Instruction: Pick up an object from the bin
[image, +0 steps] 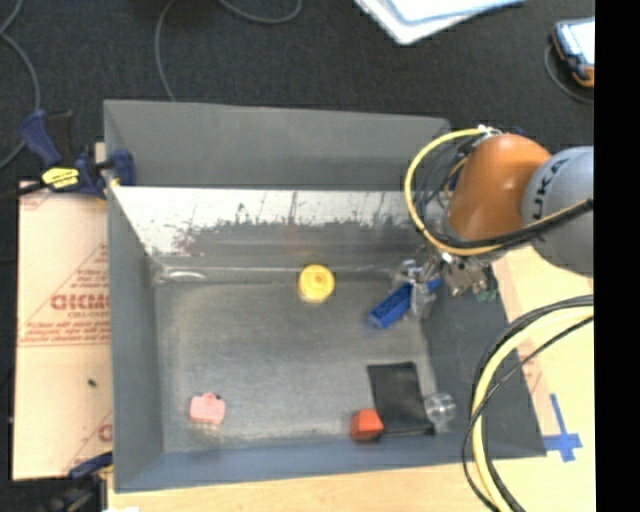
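Note:
My gripper (437, 276) hangs at the bin's right side, just under the arm's orange cover and near the right wall. A blue elongated piece (390, 308) lies tilted directly at its lower left, with its upper end reaching up to the gripper. I cannot make out whether that end is gripped. A yellow round piece (316, 283) rests to the left, near the back wall.
A black flat rectangle (395, 394) lies at the front right, with an orange-red block (366, 425) at its lower left corner and a small clear piece (439, 407) at its right. A pink piece (207, 408) sits at the front left.

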